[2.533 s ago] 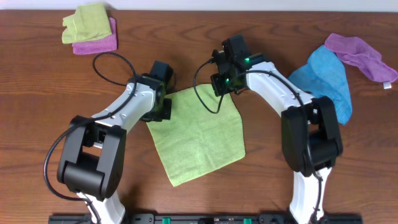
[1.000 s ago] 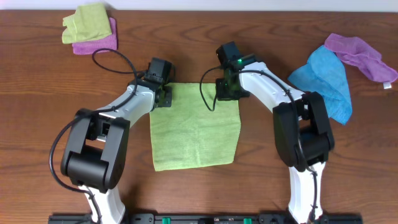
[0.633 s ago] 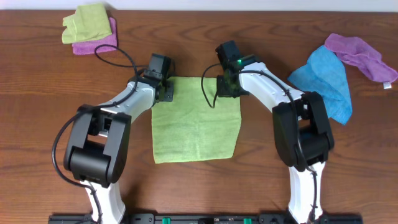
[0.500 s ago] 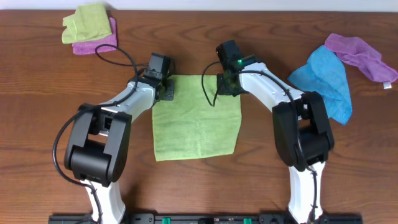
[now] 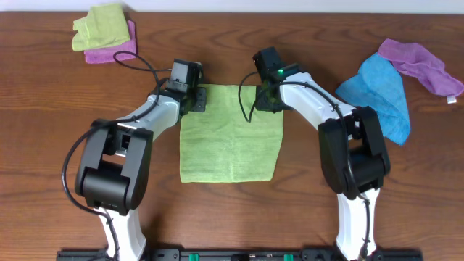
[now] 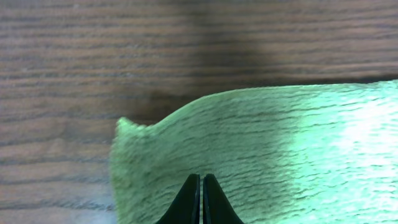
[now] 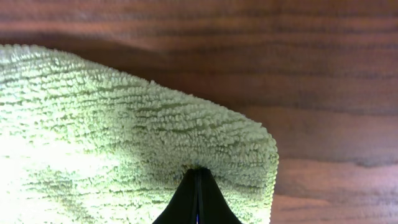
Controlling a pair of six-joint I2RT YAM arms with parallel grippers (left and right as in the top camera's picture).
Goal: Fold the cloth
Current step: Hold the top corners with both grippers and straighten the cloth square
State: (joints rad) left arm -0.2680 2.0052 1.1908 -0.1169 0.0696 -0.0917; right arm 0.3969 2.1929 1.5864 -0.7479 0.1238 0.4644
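A dark reddish-brown wooden table [image 5: 43, 145] fills nearly the whole overhead view, its grain running left to right in long streaks. Along the top edge a thin pale strip [image 5: 326, 5] shows beyond the tabletop (whether it is wall or floor cannot be told). At the bottom edge a black rail [image 5: 167, 254] with small green fittings runs across. The light is soft and even, leaving only faint shadows on the wood. Both wrist views show the same grain close up, crossed by a dim shadowed band.
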